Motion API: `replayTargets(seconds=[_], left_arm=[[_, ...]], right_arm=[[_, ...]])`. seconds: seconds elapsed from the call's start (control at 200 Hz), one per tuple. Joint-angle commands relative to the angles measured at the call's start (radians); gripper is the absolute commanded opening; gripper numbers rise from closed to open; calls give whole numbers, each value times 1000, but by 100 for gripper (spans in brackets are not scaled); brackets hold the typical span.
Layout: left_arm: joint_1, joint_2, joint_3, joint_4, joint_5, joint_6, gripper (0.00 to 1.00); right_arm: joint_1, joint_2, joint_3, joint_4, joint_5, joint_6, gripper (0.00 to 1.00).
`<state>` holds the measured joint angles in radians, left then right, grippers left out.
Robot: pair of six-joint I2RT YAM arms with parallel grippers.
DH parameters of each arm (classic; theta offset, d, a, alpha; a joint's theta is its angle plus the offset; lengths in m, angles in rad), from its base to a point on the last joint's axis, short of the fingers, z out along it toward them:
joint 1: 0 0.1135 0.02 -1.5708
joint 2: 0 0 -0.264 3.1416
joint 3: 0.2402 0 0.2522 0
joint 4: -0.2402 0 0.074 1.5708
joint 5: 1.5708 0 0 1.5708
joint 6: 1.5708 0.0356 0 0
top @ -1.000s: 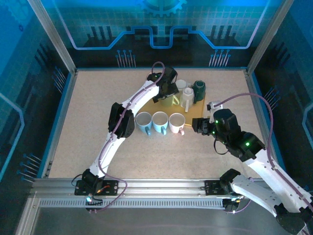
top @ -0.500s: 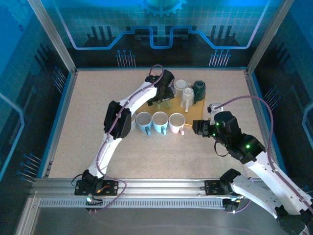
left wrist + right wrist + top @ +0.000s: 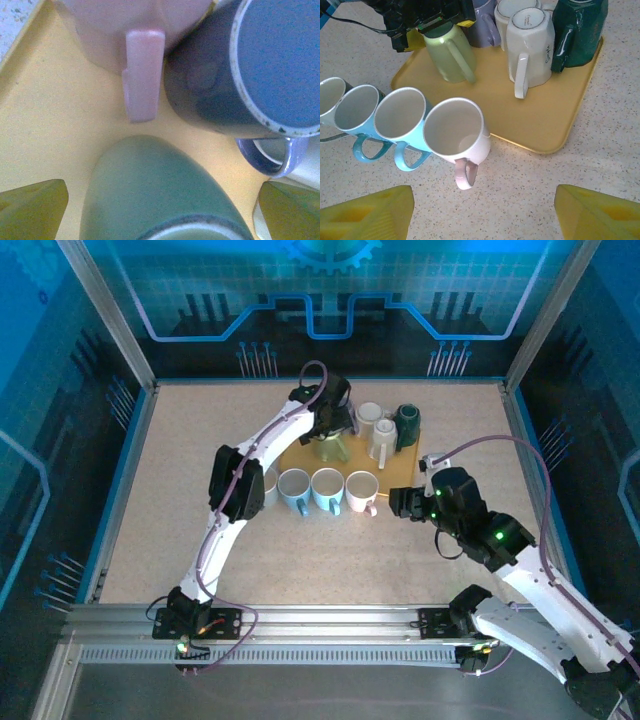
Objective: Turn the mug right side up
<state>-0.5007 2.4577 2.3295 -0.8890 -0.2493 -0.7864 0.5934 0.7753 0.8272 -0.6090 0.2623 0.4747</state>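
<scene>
Crowding is the hazard: the left gripper [image 3: 161,209], jaws spread and not yet pinching, straddles the pale green mug [image 3: 150,180] on the yellow tray [image 3: 55,145], so tipping it could knock the pink mug [image 3: 107,30] or blue-grey mug [image 3: 210,85] just beside.

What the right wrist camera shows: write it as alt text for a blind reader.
On a yellow tray, the left gripper sits over a pale green mug, beside an upside-down white mug and a dark green mug. Four upright mugs line up in front; the right gripper hangs open.
</scene>
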Motion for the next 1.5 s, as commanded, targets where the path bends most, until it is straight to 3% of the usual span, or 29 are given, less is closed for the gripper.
replayTargets(seconds=[0.0,0.655,0.92,1.496], left_arm=[[4,1,28,13,-1,-1,99],[5,53,20,-27,15,-21,81],[8,42,34,-52,1,11,52],[23,-341,-31,-1,-1,106,44]], right_arm=[[-14,1,-17,21,-14,13,75],[-14,-4,-29,3,15,38,75],[-14,-19,-25,-3,9,44,73],[-14,-59,17,-18,10,15,71]])
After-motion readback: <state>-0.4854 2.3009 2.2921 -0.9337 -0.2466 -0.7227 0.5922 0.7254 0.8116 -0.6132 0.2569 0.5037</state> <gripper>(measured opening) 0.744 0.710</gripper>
